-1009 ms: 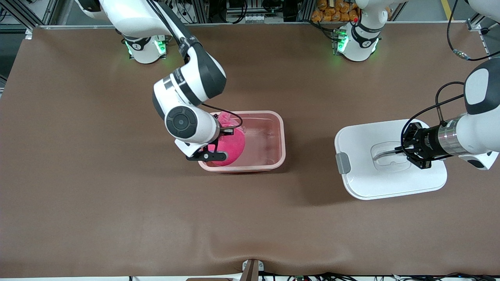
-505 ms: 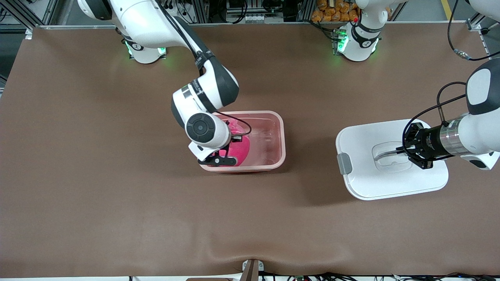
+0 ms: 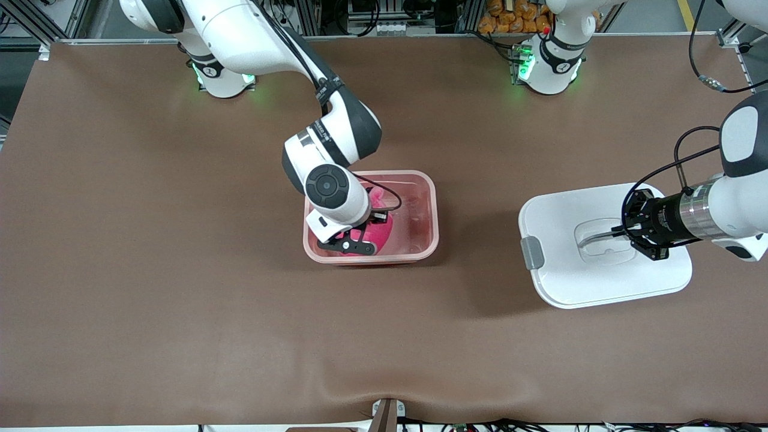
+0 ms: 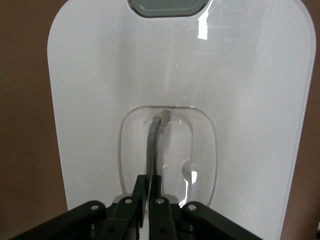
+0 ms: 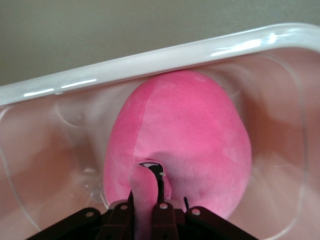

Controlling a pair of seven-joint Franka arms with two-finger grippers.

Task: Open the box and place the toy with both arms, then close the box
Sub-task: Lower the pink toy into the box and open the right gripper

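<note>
— Toy [image 3: 379, 231] sits low inside the box [image 3: 429, 204]; my right tool [image 5: 146, 210] is clamped on a pinch of its plush.

— Risk?

— Fabric may snag on release and lift out, or my wrist could nudge the rim just beside it.

— And the lid [image 3: 564, 282]?

— Up in the air toward my left arm's end, left tool [image 4: 148, 197] pinching its handle [image 4: 155, 145]; open room between.

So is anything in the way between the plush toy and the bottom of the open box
Nothing visible. The right gripper, shut on a fold of the toy, already has it inside the box, whose floor looks bare. The lid is off, held in the air toward the left arm's end, its handle pinched by the left gripper.
</note>
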